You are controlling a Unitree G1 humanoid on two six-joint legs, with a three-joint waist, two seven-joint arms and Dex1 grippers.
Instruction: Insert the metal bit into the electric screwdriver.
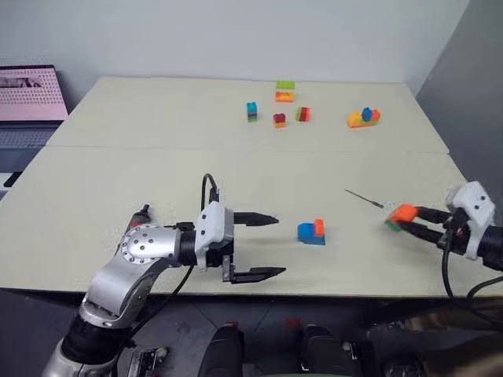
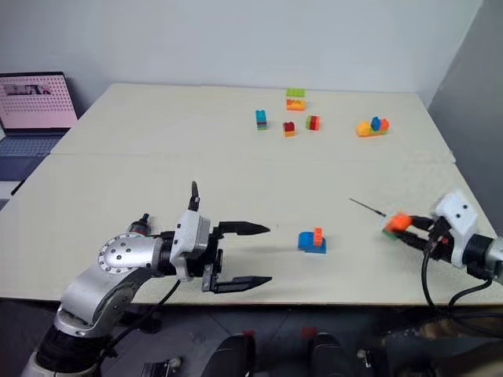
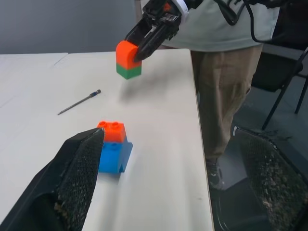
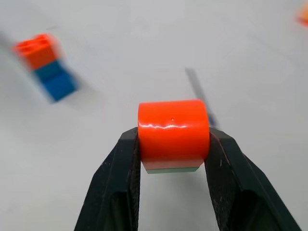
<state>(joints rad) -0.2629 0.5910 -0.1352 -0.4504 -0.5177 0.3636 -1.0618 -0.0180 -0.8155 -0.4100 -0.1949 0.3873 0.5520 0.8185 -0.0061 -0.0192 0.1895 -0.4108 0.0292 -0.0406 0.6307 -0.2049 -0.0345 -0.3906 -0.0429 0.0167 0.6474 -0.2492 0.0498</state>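
The metal bit [image 1: 363,198], a thin dark rod, lies flat on the table at the right; the left wrist view shows the bit [image 3: 79,102] too. The electric screwdriver is at the left, partly behind my left arm. My right gripper [image 1: 398,221] hovers just right of the bit, shut on an orange-and-green block [image 1: 403,213] that sits between its fingers [image 4: 120,192]. My left gripper [image 1: 279,245] stands open over the table's front edge, pointing right, with nothing between its fingers [image 3: 72,183].
A blue-and-orange block [image 1: 311,232] rests between the two grippers. Several small coloured blocks [image 1: 284,92] stand at the table's far side. A laptop [image 1: 30,93] is at the far left. A person [image 3: 226,77] stands beyond the table's right edge.
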